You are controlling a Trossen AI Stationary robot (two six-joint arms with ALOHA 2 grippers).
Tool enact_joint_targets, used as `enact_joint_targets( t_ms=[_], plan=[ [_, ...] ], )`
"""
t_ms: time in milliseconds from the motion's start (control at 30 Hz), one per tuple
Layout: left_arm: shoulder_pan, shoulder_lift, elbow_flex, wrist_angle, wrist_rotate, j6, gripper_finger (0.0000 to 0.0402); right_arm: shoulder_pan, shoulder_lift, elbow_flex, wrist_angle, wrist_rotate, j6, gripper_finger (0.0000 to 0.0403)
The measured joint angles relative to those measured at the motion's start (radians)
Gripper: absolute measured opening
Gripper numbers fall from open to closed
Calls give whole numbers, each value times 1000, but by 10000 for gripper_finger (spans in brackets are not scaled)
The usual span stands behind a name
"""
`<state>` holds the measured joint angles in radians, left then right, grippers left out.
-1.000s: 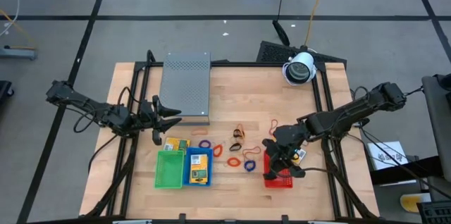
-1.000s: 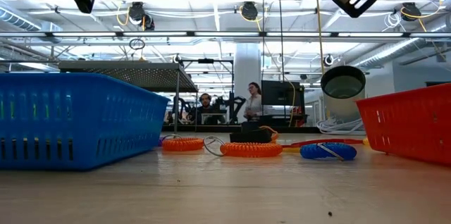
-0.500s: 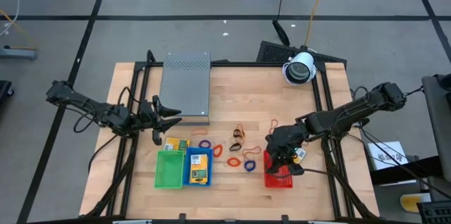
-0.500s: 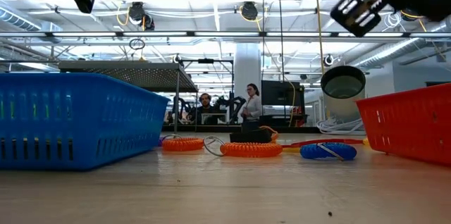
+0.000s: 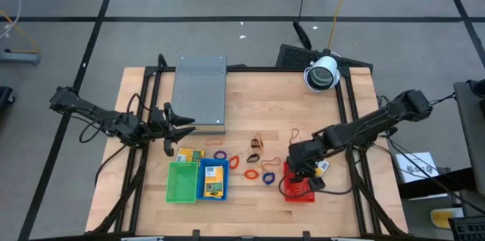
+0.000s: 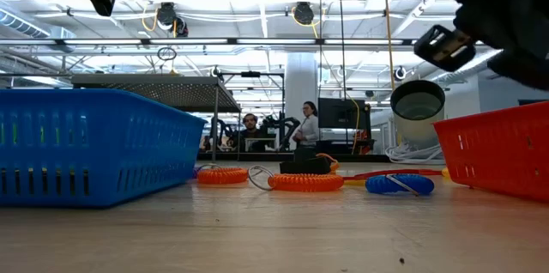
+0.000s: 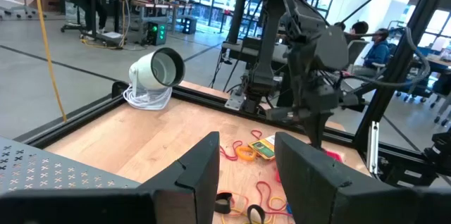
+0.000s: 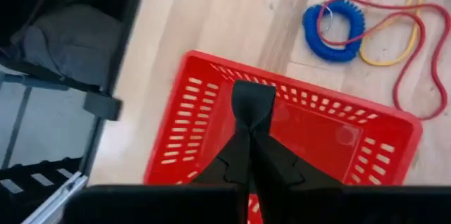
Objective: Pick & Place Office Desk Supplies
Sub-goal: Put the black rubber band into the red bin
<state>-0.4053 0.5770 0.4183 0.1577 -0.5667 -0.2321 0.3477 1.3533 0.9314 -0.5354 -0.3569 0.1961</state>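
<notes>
**Right gripper poised over the red basket**

High view: the right gripper (image 5: 301, 178) hangs above the red basket (image 5: 300, 193); the left gripper (image 5: 176, 125) waits beside the grey perforated box (image 5: 200, 93), fingers parted and empty. Rubber-band loops (image 5: 250, 161) lie between the blue basket (image 5: 213, 180) and the red one.

Low view: coiled orange loops (image 6: 305, 182) and a blue loop (image 6: 399, 185) rest on the table.

Right wrist view: the fingers (image 8: 251, 122) are pressed together, holding a black strap-like band, above the red basket.

Overhead and table-level views plus two wrist cameras, all sharing the red basket (image 5: 300, 189) area.
</notes>
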Motion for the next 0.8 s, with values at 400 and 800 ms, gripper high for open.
enact_joint_targets(
  t_ms=[400, 800],
  plan=[
    [0, 0, 0, -12, 0, 1, 145, 1, 18, 0, -26, 19, 54, 115],
    [7, 0, 0, 6, -19, 140, 145, -32, 18, 0, -26, 169, -32, 188]
  ],
)
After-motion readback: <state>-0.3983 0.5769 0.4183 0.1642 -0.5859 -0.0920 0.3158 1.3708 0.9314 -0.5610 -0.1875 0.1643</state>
